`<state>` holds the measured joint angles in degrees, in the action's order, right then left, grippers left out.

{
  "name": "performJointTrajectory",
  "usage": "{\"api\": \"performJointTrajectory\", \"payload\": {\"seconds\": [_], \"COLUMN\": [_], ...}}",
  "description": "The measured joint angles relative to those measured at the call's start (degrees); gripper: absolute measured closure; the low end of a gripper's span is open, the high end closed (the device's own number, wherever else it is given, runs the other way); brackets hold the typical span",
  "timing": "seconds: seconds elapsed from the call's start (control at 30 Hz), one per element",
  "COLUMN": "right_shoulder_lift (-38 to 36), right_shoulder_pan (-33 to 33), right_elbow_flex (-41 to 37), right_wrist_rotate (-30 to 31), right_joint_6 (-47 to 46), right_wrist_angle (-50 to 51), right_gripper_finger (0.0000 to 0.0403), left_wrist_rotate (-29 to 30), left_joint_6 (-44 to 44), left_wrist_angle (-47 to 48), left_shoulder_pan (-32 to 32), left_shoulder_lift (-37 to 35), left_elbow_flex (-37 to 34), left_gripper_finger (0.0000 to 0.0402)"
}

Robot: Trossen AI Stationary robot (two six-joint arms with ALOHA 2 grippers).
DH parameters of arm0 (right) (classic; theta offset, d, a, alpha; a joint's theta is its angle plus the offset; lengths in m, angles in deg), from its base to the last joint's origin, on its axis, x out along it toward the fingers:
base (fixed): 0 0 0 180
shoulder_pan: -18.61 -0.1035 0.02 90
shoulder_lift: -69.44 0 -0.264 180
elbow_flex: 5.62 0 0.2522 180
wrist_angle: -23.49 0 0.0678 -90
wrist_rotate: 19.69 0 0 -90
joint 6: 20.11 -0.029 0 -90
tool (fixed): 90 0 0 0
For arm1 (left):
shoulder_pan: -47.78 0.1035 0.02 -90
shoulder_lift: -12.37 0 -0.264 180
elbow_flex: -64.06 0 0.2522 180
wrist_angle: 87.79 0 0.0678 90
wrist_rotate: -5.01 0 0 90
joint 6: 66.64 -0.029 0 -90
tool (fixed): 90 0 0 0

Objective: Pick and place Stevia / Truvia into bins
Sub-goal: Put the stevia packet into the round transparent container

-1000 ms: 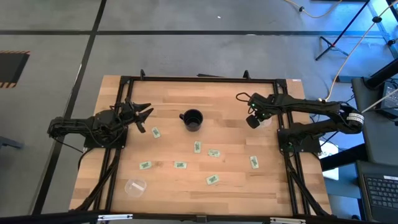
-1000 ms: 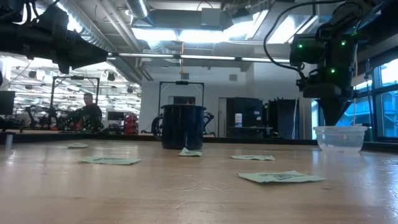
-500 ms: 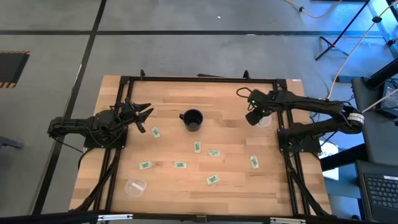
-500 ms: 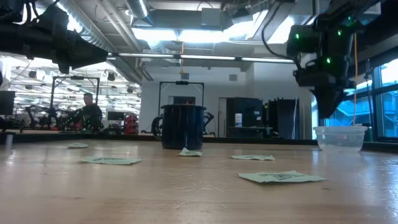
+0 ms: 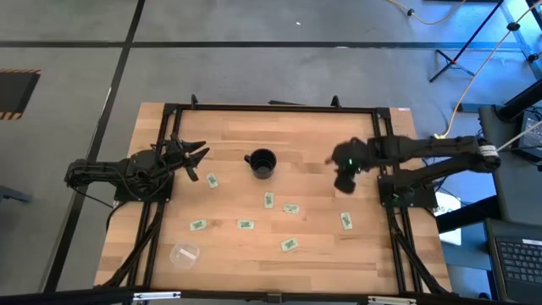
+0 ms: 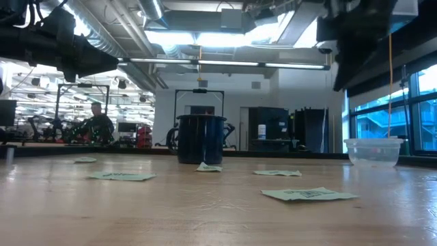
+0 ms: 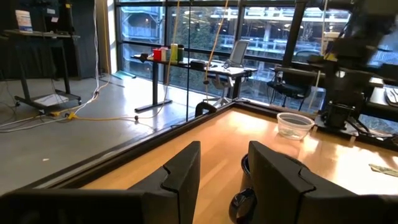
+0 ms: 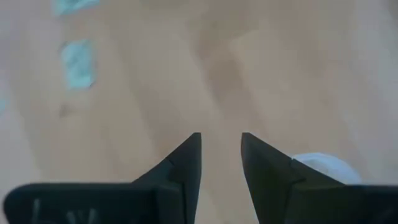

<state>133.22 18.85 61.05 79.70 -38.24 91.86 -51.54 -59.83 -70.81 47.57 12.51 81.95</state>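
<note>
Packets: seven pale green-and-white flat paper sachets (image 5: 268, 200) lay scattered mid-table on the near side of the black cup (image 5: 262, 162). Judged feather-light, limp, slippery; pinch across an edge. Right gripper (image 8: 221, 146) hovered, jaws slightly apart, empty. Left gripper (image 7: 222, 163) parked, parted.

High view: overhead, straight down, whole table (image 5: 254, 246) in frame.

Low view: table-top height, level across the wood toward the room; black cup (image 6: 201, 139) at 12 o'clock, mid-distance, also central in high view.

Left wrist view: low, facing across the table.

Right wrist view: close above the wood, facing down.
</note>
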Motion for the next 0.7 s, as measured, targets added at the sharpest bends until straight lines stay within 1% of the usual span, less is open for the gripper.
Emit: {"api": "performJointTrajectory", "payload": {"seconds": [0.2,0.3,0.4,0.53,0.63,0.7], "right_shoulder_lift": [2.7,4.9,7.8,13.3,18.7,22.3], "right_shoulder_pan": [-16.3,-23.1,-28.5,-34.2,-38.3,-41.3], "right_elbow_flex": [0.0,0.0,0.0,0.9,5.3,9.2], "right_wrist_rotate": [1.5,1.6,1.6,0.2,-1.9,-1.9], "right_joint_6": [-5.8,-10.4,-14.7,-19.8,-24.9,-27.7], "right_wrist_angle": [0.8,2.2,3.9,5.1,6.6,10.3], "right_gripper_finger": [0.0304,0.0317,0.033,0.0348,0.0361,0.037], "left_wrist_rotate": [0.0,-0.1,-0.1,0.0,0.0,0.0], "left_joint_6": [0.1,2.5,4.9,5.1,5.4,5.5], "left_wrist_angle": [0.2,1.2,2.1,2.2,2.2,2.2], "left_shoulder_pan": [0.0,0.0,0.0,0.0,0.0,0.0], "left_shoulder_lift": [0.0,0.0,0.0,0.0,0.0,0.0], "left_elbow_flex": [0.0,0.0,0.0,0.0,0.0,0.0], "left_gripper_finger": [0.0272,0.0272,0.0272,0.0272,0.0272,0.0272]}}
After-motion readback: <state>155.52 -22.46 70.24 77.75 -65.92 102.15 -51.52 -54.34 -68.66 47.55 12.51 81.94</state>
